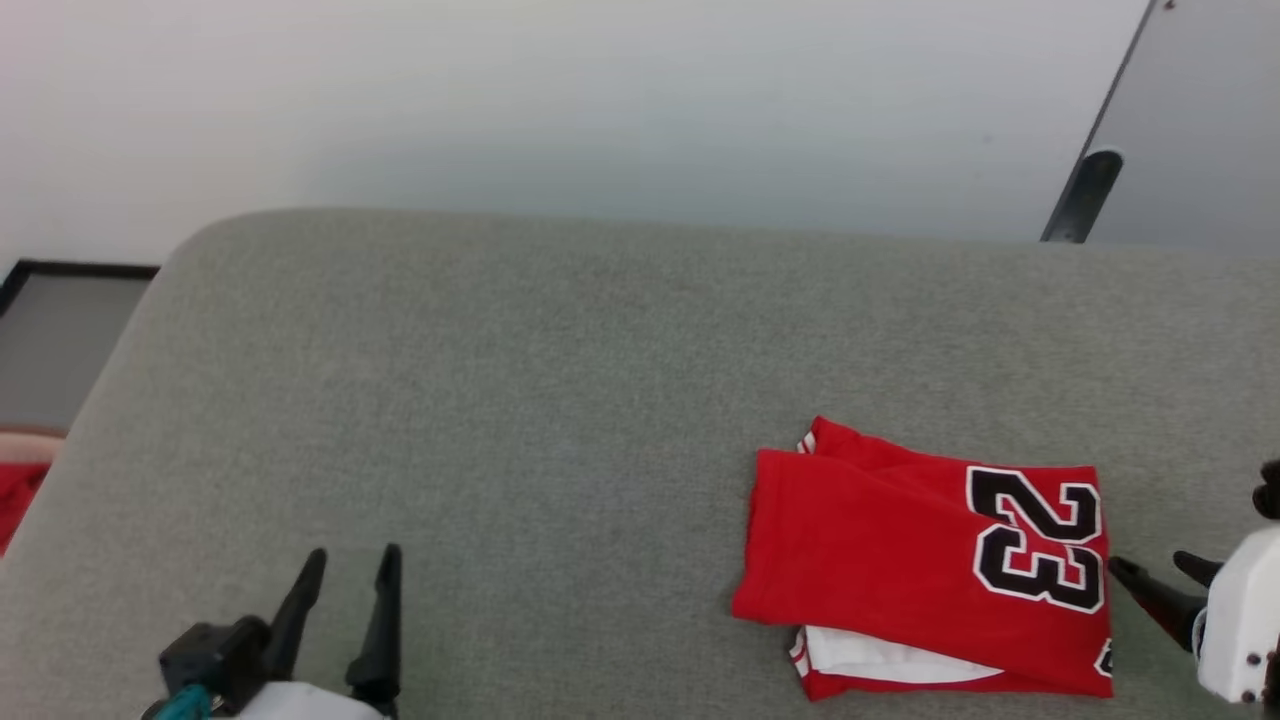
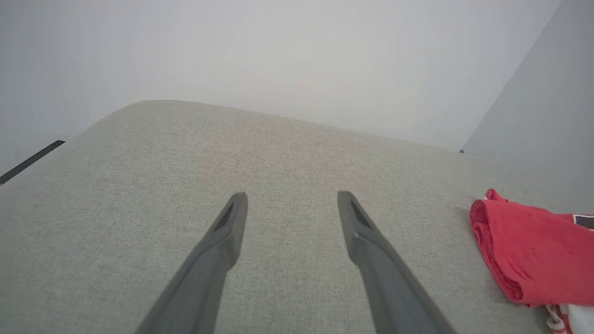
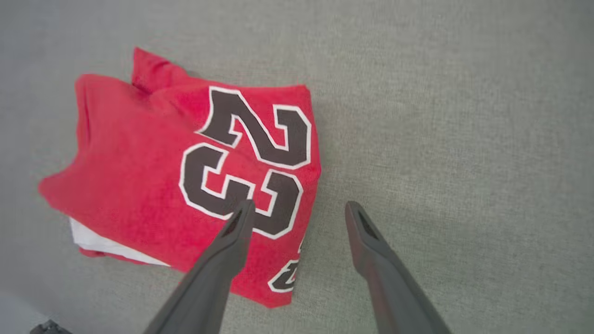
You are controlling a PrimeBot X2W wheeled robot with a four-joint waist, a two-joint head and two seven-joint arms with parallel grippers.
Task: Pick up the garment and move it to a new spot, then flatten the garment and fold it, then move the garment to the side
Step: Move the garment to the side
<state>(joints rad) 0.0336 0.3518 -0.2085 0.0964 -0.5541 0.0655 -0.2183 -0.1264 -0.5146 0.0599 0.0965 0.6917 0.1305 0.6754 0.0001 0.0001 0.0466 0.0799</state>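
The left claw [image 1: 355, 551] sits low at the near edge of the grey fabric-covered worktop [image 1: 520, 380], fingers apart and empty, well away from the work. The garment [image 1: 900, 570] lies on the worktop's right part. It looks folded already, with the number uppermost and a white layer peeking out at the near side. The right claw [image 3: 299, 204] is spread and empty at its right edge. Moving it aside seems to be what remains. Pinching through every layer at that edge and dragging low should keep the fold from slipping.
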